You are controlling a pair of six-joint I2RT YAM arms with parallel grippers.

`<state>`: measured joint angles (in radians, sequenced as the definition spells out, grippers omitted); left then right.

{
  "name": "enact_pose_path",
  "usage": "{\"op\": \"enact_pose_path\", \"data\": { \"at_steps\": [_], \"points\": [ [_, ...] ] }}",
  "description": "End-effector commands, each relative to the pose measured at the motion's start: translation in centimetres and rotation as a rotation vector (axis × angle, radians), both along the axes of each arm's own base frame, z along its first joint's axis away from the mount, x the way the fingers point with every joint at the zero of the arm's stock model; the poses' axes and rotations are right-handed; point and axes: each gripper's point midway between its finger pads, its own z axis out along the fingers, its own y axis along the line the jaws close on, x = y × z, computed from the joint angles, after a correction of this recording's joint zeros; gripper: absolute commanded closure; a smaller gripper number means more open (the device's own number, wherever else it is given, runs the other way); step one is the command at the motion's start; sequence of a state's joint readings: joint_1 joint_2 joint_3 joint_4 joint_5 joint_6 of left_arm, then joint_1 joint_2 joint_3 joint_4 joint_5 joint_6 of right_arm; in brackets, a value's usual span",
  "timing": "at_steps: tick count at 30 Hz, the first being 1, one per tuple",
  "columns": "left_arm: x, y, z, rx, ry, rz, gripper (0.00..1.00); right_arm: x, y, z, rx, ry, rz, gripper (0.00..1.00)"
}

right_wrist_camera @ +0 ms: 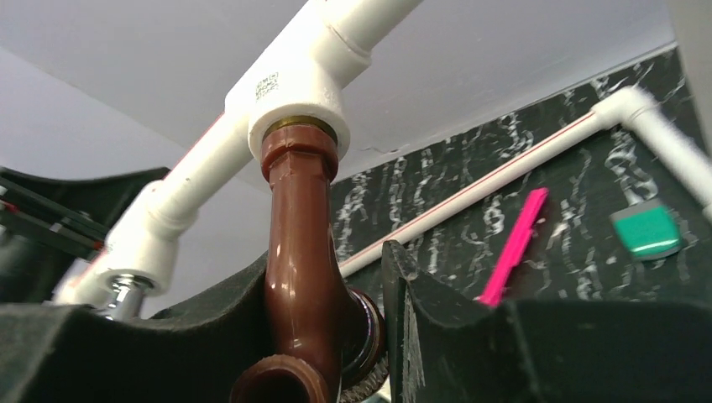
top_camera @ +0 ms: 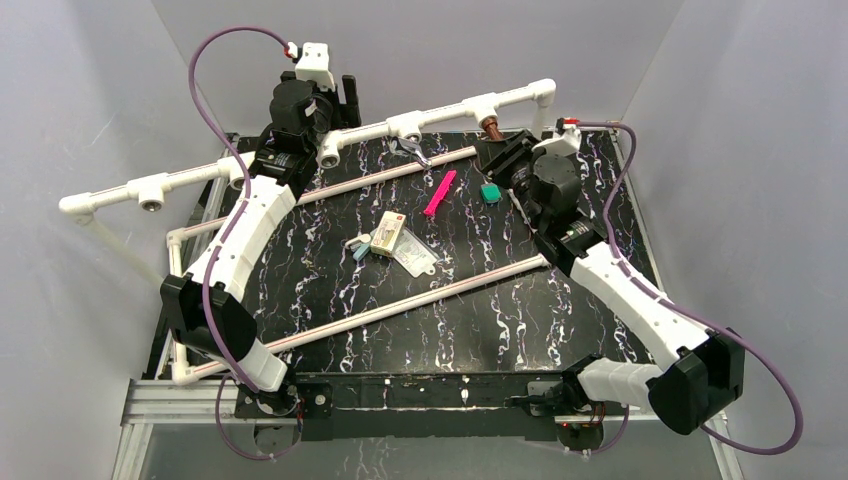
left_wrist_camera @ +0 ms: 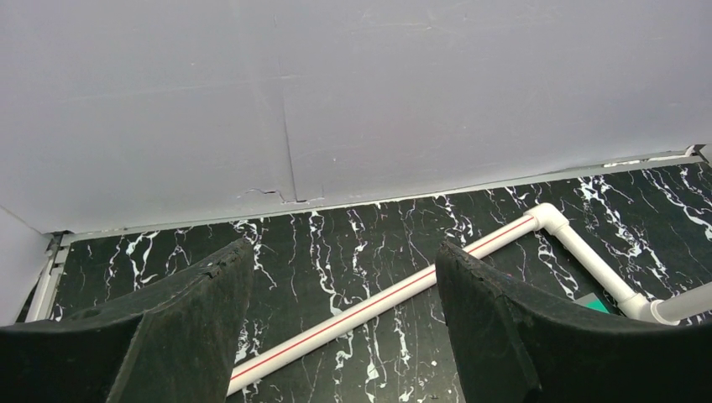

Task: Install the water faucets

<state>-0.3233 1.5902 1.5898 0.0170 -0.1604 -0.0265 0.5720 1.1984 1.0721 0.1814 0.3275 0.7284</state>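
The brown faucet [right_wrist_camera: 302,235] was pictured at the mouth of the far right tee [right_wrist_camera: 294,92] on the white pipe, its threaded end entered in the socket and its body clamped between the jaws of the right tool [right_wrist_camera: 327,294]. The step in hand was judged to be the screwing-in of this faucet; how far the thread had gone in could not be told. The silver faucet [top_camera: 412,150] was seen at the neighbouring tee [top_camera: 405,125] and appeared to be seated there already, so the task was judged more than half done. The left tool [left_wrist_camera: 344,277] was held wide open and empty, raised over the surface [top_camera: 500,320] at the far left, well apart from both faucets. For the next move, a turn about the faucet's own axis was thought to be called for, with the body kept in line with the socket so that the thread would not be crossed. The spout was judged best left pointing down.
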Motion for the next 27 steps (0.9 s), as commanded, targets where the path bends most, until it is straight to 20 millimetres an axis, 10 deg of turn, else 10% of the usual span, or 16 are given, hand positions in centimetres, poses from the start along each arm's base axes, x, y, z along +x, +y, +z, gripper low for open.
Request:
{"op": "enact_pose_path", "data": {
  "at_steps": [1,15,27],
  "points": [
    [-1.5,-0.2,-12.8,0.113,0.363,-0.024,0.24,-3.6,2.6,6.3,0.469,-0.011,0.166,0.99],
    [-1.6,-0.2,-12.4,0.114,0.357,-0.023,0.24,-3.5,2.4,8.0,1.028,0.112,0.249,0.99],
    [-1.7,-0.3,-12.5,0.103,0.362,-0.027,0.24,-4.0,1.8,8.2,0.895,0.086,0.211,0.87]
  ]
}}
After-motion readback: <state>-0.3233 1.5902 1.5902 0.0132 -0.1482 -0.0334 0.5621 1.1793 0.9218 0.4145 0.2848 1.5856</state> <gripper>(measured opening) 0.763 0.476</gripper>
